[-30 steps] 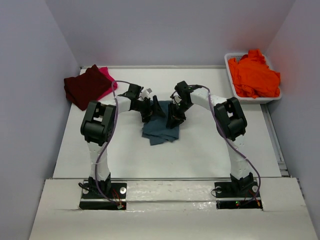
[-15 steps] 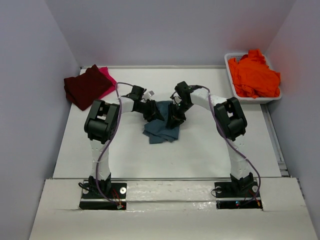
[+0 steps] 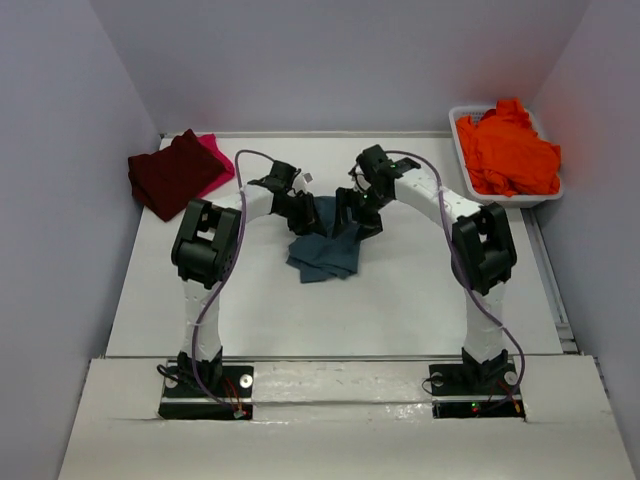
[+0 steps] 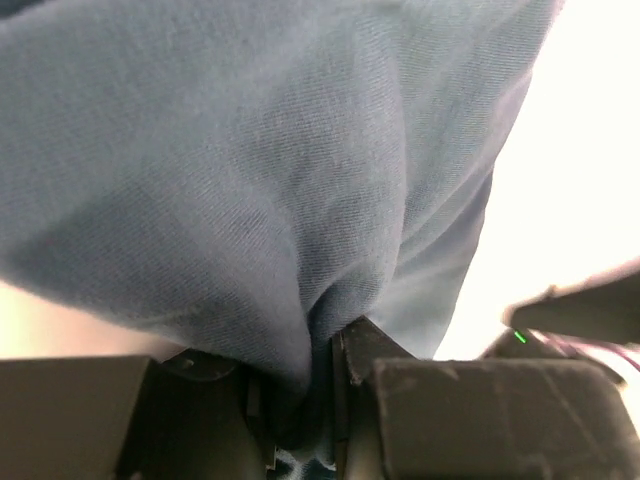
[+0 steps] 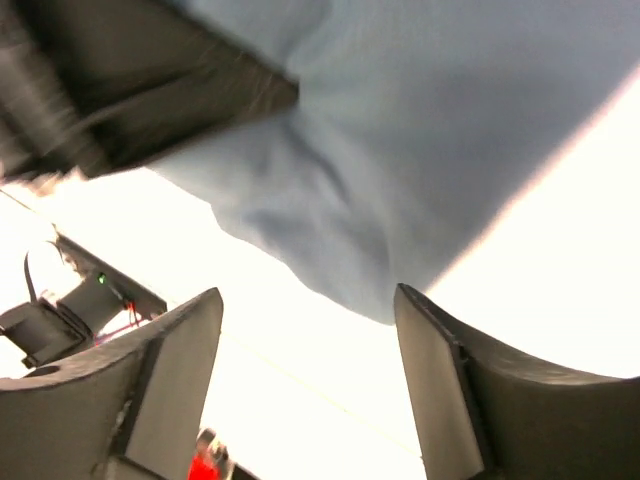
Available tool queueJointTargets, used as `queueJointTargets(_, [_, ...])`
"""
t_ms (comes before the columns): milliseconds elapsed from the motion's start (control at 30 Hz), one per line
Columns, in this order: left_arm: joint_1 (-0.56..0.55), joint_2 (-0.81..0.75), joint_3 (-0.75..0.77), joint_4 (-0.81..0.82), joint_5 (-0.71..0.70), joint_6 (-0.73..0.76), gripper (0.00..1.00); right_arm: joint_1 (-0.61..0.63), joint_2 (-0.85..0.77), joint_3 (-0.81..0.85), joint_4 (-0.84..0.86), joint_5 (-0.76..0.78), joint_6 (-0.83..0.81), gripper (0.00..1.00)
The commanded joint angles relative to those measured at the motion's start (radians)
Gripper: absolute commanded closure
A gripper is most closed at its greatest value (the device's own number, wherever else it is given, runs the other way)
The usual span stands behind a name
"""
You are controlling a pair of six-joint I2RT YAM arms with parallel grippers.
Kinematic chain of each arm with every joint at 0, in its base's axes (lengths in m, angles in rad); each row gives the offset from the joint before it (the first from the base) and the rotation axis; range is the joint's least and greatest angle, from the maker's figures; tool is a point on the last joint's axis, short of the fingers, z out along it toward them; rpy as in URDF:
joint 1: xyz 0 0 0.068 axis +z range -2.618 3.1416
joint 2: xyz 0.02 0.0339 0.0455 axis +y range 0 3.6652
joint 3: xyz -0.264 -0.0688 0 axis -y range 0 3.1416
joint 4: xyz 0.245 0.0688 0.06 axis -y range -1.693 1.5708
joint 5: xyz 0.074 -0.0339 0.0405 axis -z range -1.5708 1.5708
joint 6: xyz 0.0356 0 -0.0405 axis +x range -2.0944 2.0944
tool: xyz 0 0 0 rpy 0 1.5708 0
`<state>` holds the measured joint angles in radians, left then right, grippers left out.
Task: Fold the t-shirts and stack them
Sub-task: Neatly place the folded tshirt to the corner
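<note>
A slate teal-blue t-shirt [image 3: 325,250] lies crumpled in the middle of the table. My left gripper [image 3: 303,217] is shut on a fold of this blue cloth [image 4: 250,180], which bunches between its fingers [image 4: 365,350]. My right gripper [image 3: 350,212] hovers at the shirt's upper right edge with its jaws open and nothing between them; the blue shirt [image 5: 420,150] hangs just beyond its fingertips [image 5: 425,330]. A dark maroon t-shirt [image 3: 170,172] lies folded on a bright pink one [image 3: 214,155] at the back left. Orange t-shirts [image 3: 508,150] fill the tub.
A white plastic tub [image 3: 505,194] stands at the back right corner. Grey walls close in the table on three sides. The left gripper's finger [image 5: 120,80] shows at the top left of the right wrist view.
My left gripper closed on the blue shirt's edge. My right gripper let go of the cloth, opened and lifted back a little.
</note>
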<state>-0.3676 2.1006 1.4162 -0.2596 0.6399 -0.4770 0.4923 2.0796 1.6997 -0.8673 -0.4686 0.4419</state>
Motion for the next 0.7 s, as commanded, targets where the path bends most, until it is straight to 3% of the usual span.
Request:
queueJointTargets(0, [0.013,-0.103,0.125,-0.114,-0.253,0.095,0.94,0.0,-0.14,0.106,-0.078,0.165,-0.002,0.22])
queueJointTargets(233, [0.022,-0.171,0.279,-0.262,-0.71,0.155,0.94,-0.009,-0.176,0.083,-0.127,0.232,-0.003,0.2])
queueJointTargets(667, [0.108,-0.221,0.362,-0.244,-1.0,0.181,0.94,-0.009,-0.19,-0.021,-0.142,0.232,-0.006,0.2])
